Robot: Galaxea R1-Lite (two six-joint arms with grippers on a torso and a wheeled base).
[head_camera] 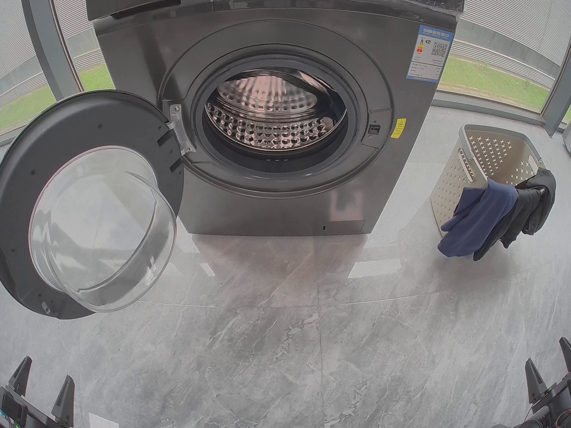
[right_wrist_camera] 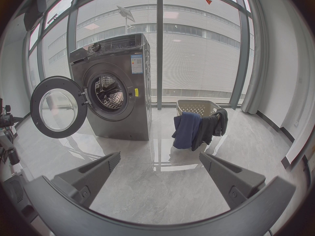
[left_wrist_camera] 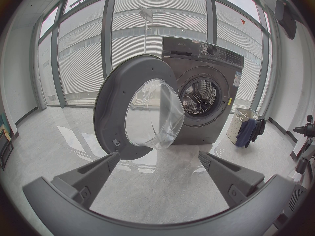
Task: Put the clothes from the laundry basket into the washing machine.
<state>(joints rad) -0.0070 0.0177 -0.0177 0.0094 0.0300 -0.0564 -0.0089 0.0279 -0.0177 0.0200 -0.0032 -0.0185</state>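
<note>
The jaws of the left gripper [head_camera: 44, 381] are seen spread wide, with grey marbled floor [head_camera: 297, 340] visible between them; in the head view this gripper is placed low at about 7 o'clock. The jaws of the right gripper [head_camera: 547, 364] are likewise held wide apart over the floor, at about 5 o'clock. Both grippers are kept well apart from the machine and the basket.

Further out, at about 9 o'clock, the round door [head_camera: 89, 120] of the washing machine [head_camera: 279, 209] is swung fully open on its left-hand hinge, its clear glass bowl [head_camera: 101, 227] turned towards the robot. The machine itself is set at 12 o'clock, and its perforated steel drum [head_camera: 270, 114] can be seen through the open port. A blue-edged label [head_camera: 429, 53] and a small yellow sticker [head_camera: 398, 128] are fixed to the front panel at the right of the port.

At about 2 o'clock, on the floor near the machine's right side, the pale laundry basket [head_camera: 452, 185] is stood. A blue garment [head_camera: 479, 215] and a black garment [head_camera: 532, 203] are draped side by side, touching, over its near rim and hang down its outer wall. Behind everything, tall windows [right_wrist_camera: 200, 49] are seen.
</note>
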